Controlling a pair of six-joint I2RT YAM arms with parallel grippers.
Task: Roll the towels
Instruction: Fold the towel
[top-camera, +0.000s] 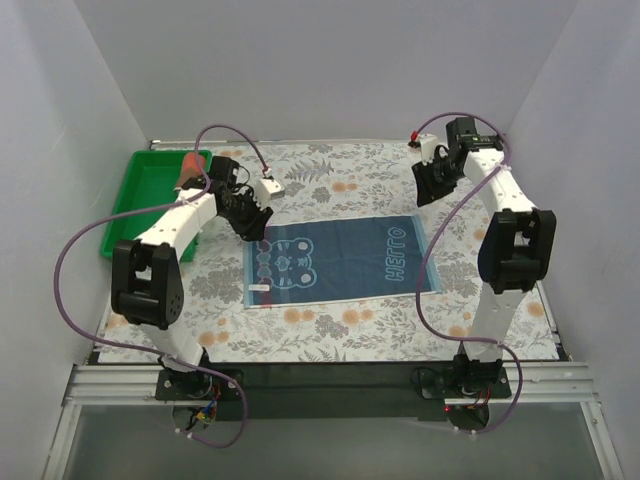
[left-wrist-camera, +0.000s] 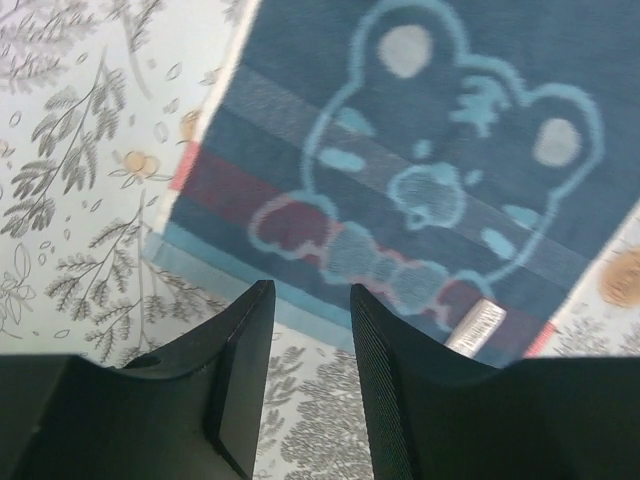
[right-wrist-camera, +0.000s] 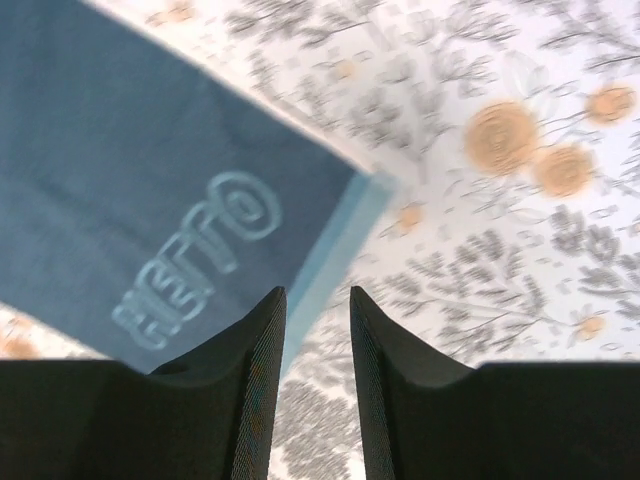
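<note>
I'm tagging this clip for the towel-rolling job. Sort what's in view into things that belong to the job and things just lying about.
Belongs to the job:
- blue towel, spread flat on the table
- rust-red towel, in the bin's far right corner

Just lying about:
- green bin, at the far left
- floral tablecloth, under everything

White-and-black arms (top-camera: 175, 225) (top-camera: 500, 185) (purple cables (top-camera: 57, 268)), ribbed black pincers (left-wrist-camera: 308, 292) (right-wrist-camera: 316, 295)
</note>
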